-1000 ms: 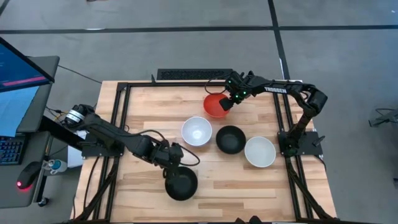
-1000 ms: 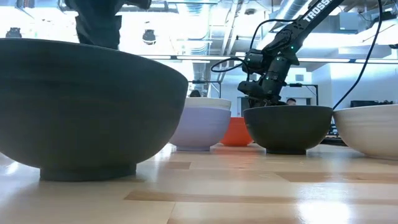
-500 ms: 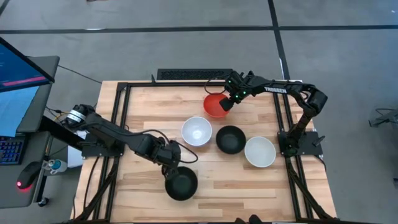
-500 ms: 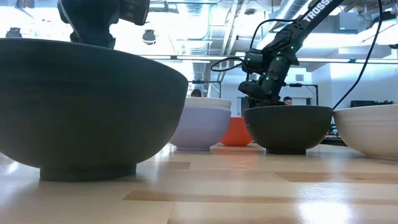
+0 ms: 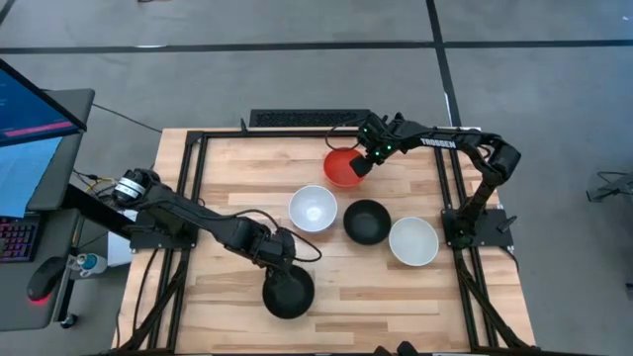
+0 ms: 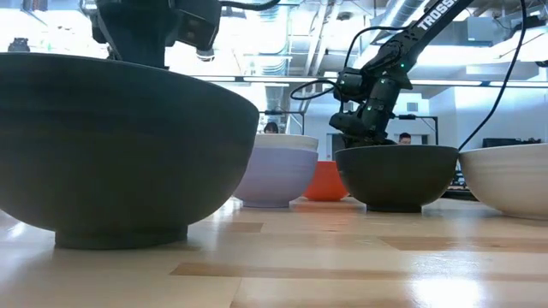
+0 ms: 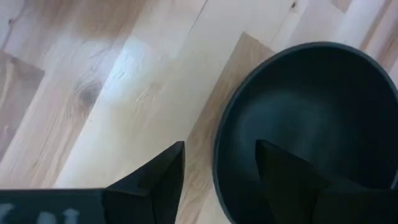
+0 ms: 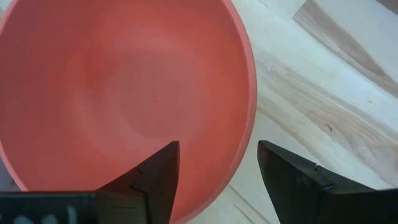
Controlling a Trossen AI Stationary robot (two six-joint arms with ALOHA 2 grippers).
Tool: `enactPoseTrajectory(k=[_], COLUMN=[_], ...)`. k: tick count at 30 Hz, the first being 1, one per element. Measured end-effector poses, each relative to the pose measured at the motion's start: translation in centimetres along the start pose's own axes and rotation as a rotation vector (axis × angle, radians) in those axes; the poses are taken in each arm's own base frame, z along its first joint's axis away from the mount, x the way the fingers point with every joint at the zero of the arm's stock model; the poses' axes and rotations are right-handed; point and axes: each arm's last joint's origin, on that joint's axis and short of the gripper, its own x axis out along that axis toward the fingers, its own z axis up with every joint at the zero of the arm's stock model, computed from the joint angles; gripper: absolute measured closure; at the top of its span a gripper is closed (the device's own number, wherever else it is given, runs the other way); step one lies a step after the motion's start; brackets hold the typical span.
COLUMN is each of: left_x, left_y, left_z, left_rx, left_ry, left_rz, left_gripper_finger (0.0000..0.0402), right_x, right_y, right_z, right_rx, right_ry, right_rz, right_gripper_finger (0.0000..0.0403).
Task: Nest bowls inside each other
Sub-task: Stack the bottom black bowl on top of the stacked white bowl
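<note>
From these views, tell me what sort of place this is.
Probably a robotics lab or workshop: a wooden table on a black frame carries two robot arms, a monitor with keyboard stands beside it, and exposed ceiling ducts show beyond the bowls.

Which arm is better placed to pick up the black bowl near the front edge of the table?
The left. Its hand is open and straddles the rim of that black bowl. The right hand is at the far side, open astride the red bowl rim.
</note>
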Motion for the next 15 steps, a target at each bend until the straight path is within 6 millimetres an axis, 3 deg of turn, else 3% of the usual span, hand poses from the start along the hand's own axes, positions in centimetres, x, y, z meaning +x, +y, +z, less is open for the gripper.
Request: enactPoseTrajectory(k=[8, 15], left_x=[2.9, 3.2], left_y=[-1.0, -0.8], left_z=[-0.1, 0.0], left_rx=[0.017, 0.035], left_ry=[0.046, 0.033], left_rz=[-0.021, 0.006], left_gripper_finger=[0.0234, 0.0262], right_x=[0.0, 0.0], right_y=[0.0, -0.1], right_z=[-0.1, -0.1], right_rx=[0.002, 0.003], right_ry=[0.006, 0.015], right_rz=[-0.001, -0.007], right_gripper_finger=[0.0162, 0.0162])
